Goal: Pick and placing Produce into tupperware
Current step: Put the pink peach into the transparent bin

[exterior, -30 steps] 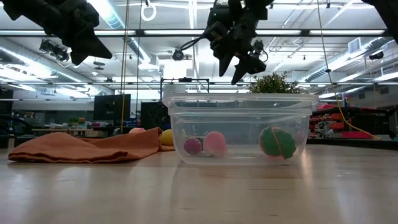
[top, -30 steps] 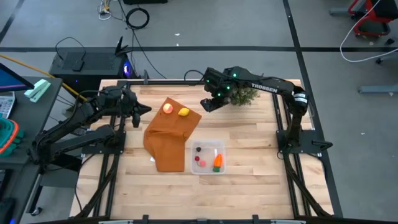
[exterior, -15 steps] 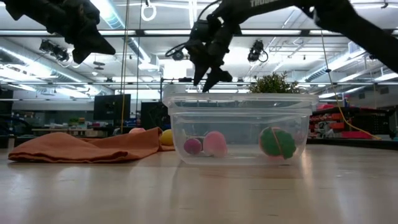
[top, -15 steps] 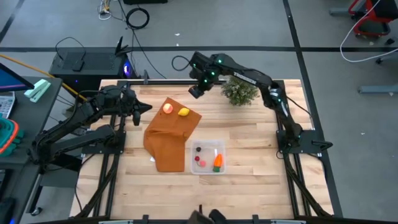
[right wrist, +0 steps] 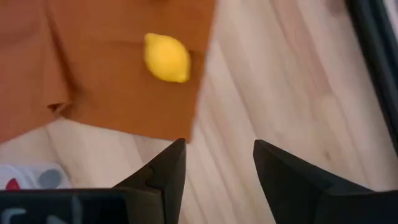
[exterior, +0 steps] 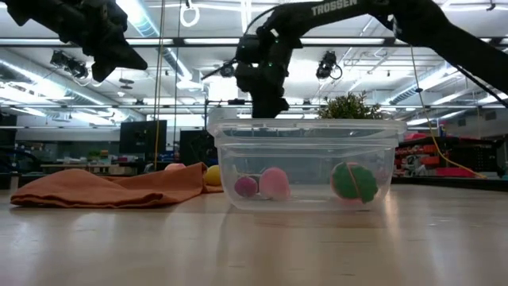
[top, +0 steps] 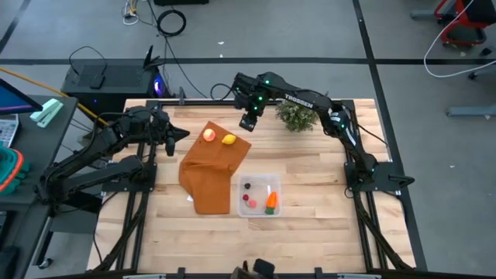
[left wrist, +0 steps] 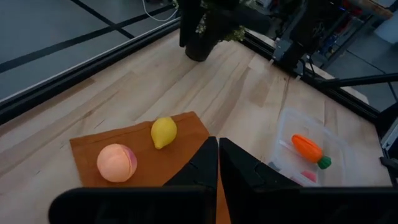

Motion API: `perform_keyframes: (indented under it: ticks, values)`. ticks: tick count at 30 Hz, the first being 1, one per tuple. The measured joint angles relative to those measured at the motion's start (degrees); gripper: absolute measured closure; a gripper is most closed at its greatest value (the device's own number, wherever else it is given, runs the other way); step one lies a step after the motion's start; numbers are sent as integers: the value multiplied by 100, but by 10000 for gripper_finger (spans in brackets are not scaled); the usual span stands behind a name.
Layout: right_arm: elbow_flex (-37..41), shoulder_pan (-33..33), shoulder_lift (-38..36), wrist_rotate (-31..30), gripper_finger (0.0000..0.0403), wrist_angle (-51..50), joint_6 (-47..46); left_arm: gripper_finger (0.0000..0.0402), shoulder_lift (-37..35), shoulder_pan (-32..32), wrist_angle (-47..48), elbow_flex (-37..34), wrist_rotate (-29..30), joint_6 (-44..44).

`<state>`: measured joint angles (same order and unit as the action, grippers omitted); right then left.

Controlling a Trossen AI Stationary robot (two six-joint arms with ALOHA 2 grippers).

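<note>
lemon (top: 229,139) on cloth (top: 211,172); right fingers (top: 249,122) partly open, hovering beside; left fingers (left wrist: 217,163) pressed together.

lemon (top: 229,140) on cloth (top: 211,174): open above; potted plant (top: 299,116) well aside; tupperware (top: 260,195) top unobstructed

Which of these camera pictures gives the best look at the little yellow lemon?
The right wrist view: the lemon fills more of the picture, lying unobstructed on the orange cloth. The left wrist view shows it smaller beside the round fruit. The high view shows a yellow speck; the low view only an edge behind the cloth.
</note>
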<state>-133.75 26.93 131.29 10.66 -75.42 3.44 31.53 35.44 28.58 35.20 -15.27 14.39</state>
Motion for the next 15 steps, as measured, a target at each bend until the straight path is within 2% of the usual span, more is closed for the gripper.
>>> perform_keyframes:
  ticks: [8, 15]
  values:
    - [0, -445, 2, -14, 245, 1179, 594, 390, 0, 2, 0, 0, 1, -2]
    - [0, -613, 0, -37, 245, 2112, 695, 388, 0, 1, 0, 0, 1, -9]
